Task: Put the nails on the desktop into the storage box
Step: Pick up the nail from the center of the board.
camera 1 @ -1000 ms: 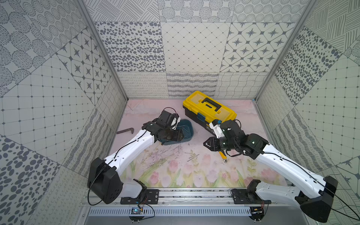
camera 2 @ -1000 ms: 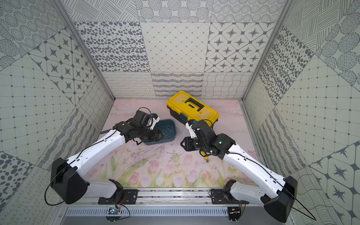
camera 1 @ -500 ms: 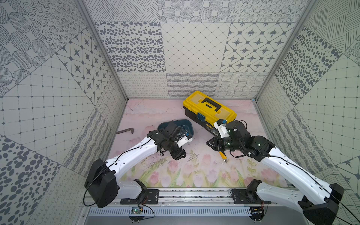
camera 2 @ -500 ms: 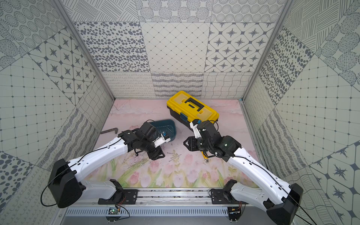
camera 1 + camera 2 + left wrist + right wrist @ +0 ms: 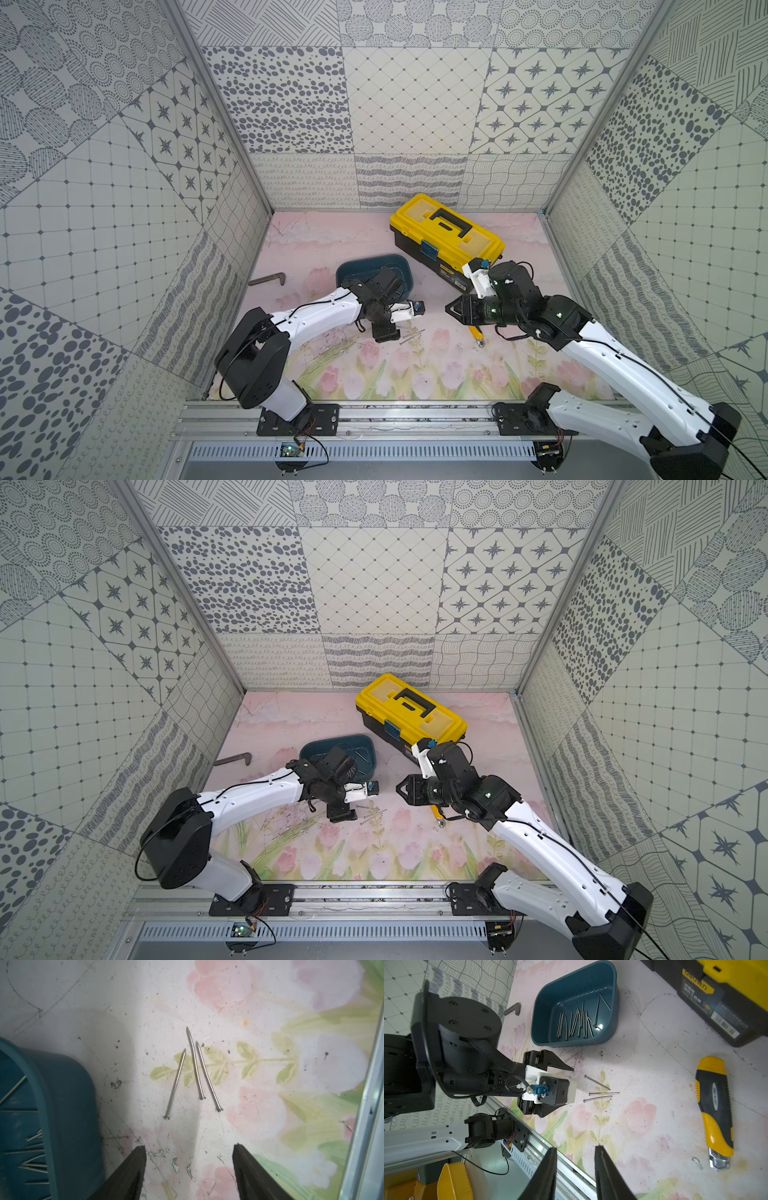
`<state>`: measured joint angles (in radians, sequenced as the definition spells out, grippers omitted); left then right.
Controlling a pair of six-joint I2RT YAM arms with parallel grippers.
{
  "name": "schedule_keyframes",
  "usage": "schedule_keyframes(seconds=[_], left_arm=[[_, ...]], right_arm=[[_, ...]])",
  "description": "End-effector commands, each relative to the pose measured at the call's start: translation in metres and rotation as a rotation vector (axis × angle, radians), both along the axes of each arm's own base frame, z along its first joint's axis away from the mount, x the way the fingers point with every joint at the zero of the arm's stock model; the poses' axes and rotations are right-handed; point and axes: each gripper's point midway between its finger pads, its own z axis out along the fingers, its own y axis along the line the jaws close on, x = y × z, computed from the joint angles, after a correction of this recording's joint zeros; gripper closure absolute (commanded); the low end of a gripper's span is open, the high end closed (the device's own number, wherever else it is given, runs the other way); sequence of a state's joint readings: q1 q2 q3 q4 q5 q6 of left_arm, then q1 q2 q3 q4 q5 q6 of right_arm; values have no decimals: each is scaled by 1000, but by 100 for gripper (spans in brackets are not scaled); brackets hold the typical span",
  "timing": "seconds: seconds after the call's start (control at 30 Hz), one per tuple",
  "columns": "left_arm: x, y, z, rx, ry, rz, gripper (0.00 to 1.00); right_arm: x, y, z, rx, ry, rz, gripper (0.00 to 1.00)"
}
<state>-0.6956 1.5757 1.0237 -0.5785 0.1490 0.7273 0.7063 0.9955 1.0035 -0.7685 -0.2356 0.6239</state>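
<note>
Three nails (image 5: 193, 1072) lie loose on the tulip-printed surface (image 5: 440, 374), just below centre in both top views, directly ahead of the open, empty left jaws. The storage box (image 5: 357, 268), just left of centre, holds the remaining nails (image 5: 577, 1020). Right jaws parted, gripping nothing.

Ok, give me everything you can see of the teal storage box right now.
The storage box is a shallow dark teal plastic tub, rectangular with rounded corners and no lid. It sits upright on the desktop, beside the yellow-lidded toolbox without touching it. A cluster of grey nails lies on its floor, mostly parallel. Nothing grips it; the left gripper is open near three nails lying outside it.
</note>
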Motion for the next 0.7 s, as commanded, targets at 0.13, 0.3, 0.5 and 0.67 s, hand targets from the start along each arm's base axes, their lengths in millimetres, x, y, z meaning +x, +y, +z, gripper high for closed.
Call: schedule_keyframes(seconds=[0.13, 0.3, 0.5, 0.67], left_arm=[[29, -12, -17, 73, -148, -215, 27], [34, -16, -25, 94, -157, -282, 33], [42, -21, -33, 119, -161, -333, 37], [39, -19, -45, 143, -141, -375, 40]], right_arm=[[0, 0, -1, 36, 19, -16, 63], [1, -1, -3, 33, 30, -24, 63], [2, 0, -6, 30, 44, -27, 63], [4, -1, -9, 23, 46, -31, 63]])
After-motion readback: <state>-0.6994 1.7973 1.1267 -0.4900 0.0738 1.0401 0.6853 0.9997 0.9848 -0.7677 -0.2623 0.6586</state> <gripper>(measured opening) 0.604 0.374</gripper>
